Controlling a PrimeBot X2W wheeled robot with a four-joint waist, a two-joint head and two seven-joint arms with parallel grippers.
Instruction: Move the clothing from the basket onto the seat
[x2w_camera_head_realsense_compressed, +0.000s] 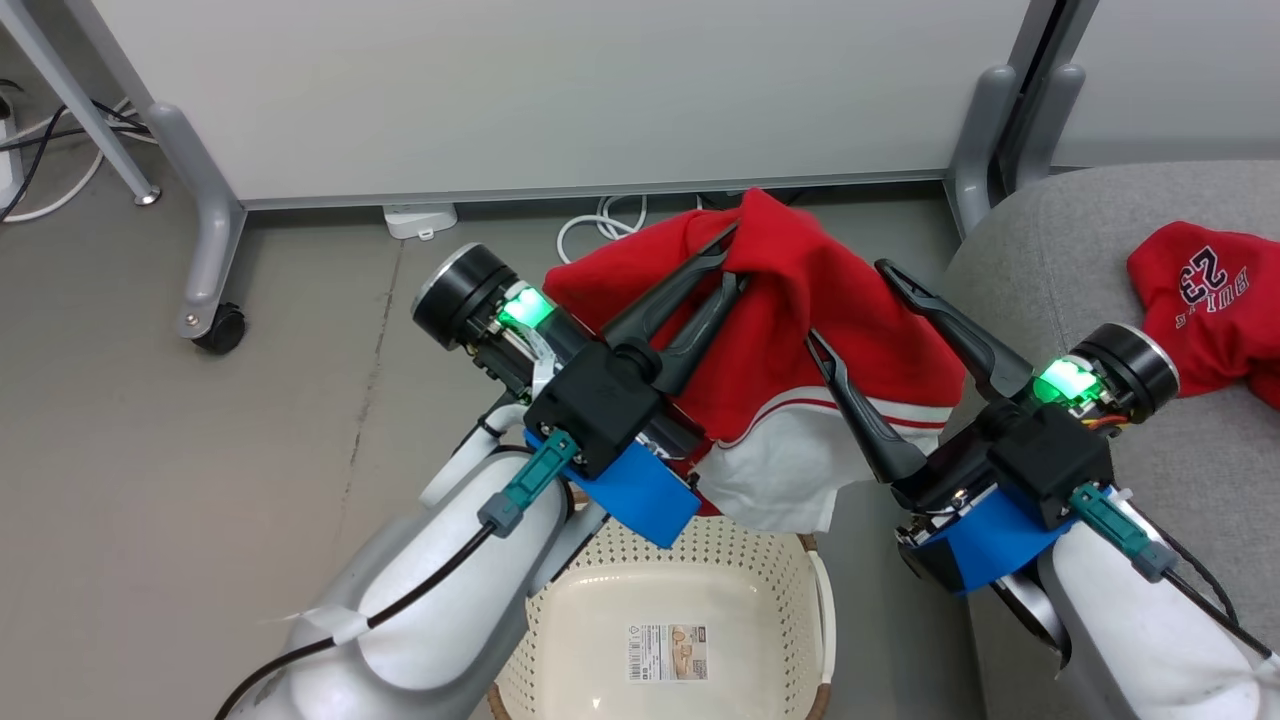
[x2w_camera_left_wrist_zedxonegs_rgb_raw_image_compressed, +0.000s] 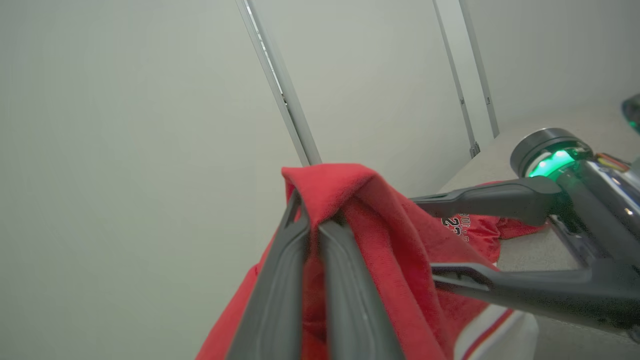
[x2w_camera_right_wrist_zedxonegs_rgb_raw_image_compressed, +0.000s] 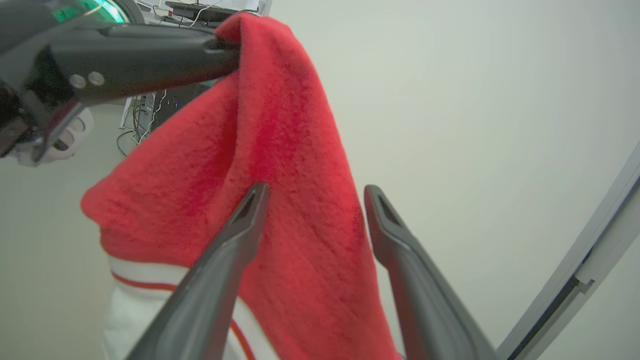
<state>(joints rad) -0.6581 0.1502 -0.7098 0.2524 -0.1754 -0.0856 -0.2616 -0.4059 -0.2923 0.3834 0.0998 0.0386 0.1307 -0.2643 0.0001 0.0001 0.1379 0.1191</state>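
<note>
Pinching red garment (x2w_camera_head_realsense_compressed: 800, 330) w/ left end effector (x2w_camera_head_realsense_compressed: 733, 258), lifted over basket (x2w_camera_head_realsense_compressed: 818, 592).

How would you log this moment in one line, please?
left gripper: shut on red white-trimmed garment; right gripper: open; cream perforated basket: below; grey fabric sofa: red lettered garment

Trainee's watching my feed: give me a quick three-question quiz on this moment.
1. True or false: the right gripper is shut on the held garment.
2. Which gripper pinches the held garment? A) left gripper B) right gripper C) both
3. Fill in: the numbered garment lies on the ____.

Key: 1 false, its jaws stand open; 2 A; 3 sofa.
</note>
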